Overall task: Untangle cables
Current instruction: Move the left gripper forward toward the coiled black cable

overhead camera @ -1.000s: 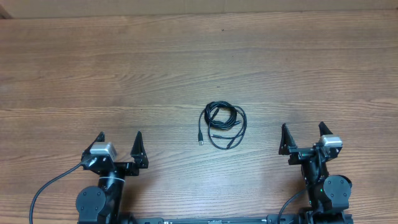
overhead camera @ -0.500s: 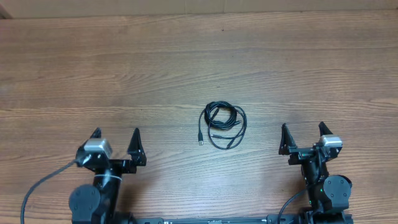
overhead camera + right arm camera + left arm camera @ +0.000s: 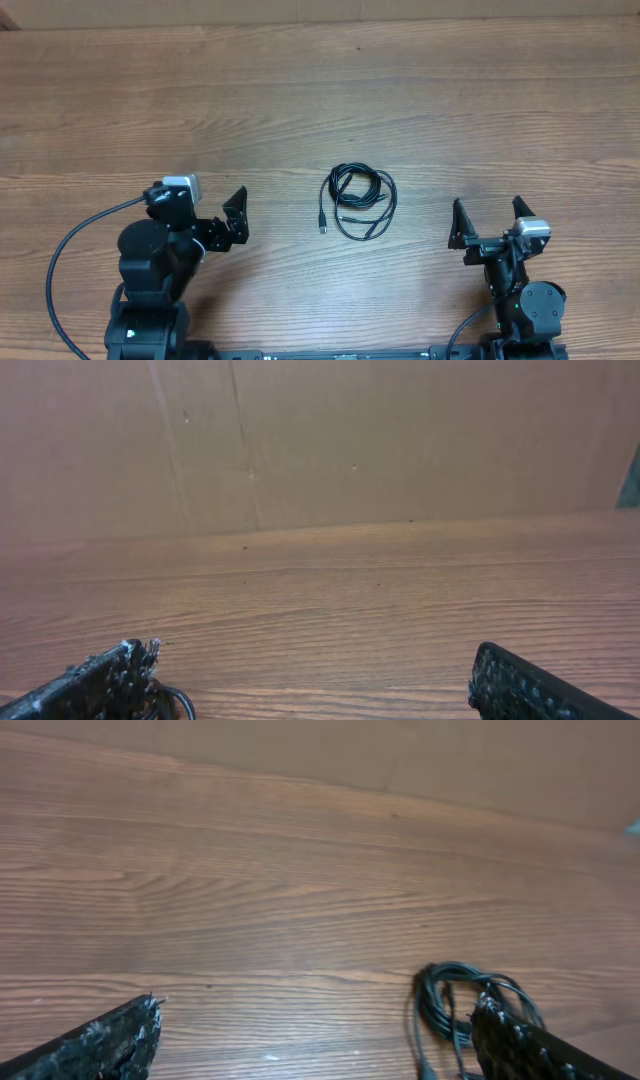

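Overhead, found cables [image 3: 360,203] coiled between left gripper [image 3: 315,1008] and right gripper [image 3: 487,205], both wide and empty; pinching several strands together could cinch knots.

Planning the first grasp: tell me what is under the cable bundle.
Only the wooden table shows under and through the loops of the cables. Where strands overlap, which one lies lowest cannot be told.

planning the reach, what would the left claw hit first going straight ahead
The left claw faces mostly bare table; the cables lie in line with one finger, maybe clipped first.
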`<move>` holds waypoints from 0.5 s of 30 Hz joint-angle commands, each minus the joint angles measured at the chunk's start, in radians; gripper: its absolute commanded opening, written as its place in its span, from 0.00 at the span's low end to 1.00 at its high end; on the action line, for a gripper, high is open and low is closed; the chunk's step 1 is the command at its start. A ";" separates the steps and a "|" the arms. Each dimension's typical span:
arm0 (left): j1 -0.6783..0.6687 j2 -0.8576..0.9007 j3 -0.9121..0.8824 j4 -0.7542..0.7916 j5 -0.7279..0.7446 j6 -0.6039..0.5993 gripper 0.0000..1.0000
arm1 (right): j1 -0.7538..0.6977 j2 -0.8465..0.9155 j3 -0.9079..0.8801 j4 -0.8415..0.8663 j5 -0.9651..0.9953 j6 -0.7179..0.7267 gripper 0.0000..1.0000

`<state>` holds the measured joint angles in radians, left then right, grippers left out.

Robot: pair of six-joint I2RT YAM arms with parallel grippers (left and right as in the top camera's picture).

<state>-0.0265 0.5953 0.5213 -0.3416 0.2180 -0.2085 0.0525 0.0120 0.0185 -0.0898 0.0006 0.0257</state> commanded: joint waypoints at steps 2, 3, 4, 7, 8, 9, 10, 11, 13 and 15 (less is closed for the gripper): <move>-0.006 -0.002 0.036 -0.016 0.071 -0.005 1.00 | 0.003 -0.007 -0.011 0.007 0.005 0.000 1.00; -0.006 -0.002 0.036 -0.025 0.071 -0.005 1.00 | 0.003 -0.007 -0.011 0.007 0.005 0.000 1.00; -0.006 -0.001 0.036 -0.029 0.071 -0.005 1.00 | 0.003 -0.007 -0.011 0.007 0.005 0.000 1.00; -0.006 -0.001 0.036 -0.065 0.071 -0.005 1.00 | 0.003 -0.007 -0.011 0.007 0.005 0.000 1.00; -0.006 0.000 0.036 -0.075 0.071 -0.005 1.00 | 0.003 -0.007 -0.011 0.007 0.005 0.000 1.00; -0.006 0.000 0.036 -0.084 0.071 -0.006 1.00 | 0.003 -0.007 -0.011 0.007 0.005 0.000 1.00; -0.006 0.000 0.036 -0.101 0.071 -0.006 1.00 | 0.003 -0.007 -0.011 0.007 0.005 0.000 1.00; -0.006 0.000 0.036 -0.106 0.071 -0.006 1.00 | 0.003 -0.007 -0.011 0.007 0.005 0.000 1.00; -0.006 0.000 0.036 -0.118 0.072 -0.006 0.99 | 0.003 -0.007 -0.011 0.007 0.005 0.000 1.00; -0.006 0.000 0.036 -0.127 0.072 -0.006 1.00 | 0.003 -0.007 -0.011 0.007 0.005 0.000 1.00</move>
<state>-0.0269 0.5961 0.5323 -0.4610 0.2745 -0.2081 0.0525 0.0120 0.0181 -0.0895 0.0006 0.0261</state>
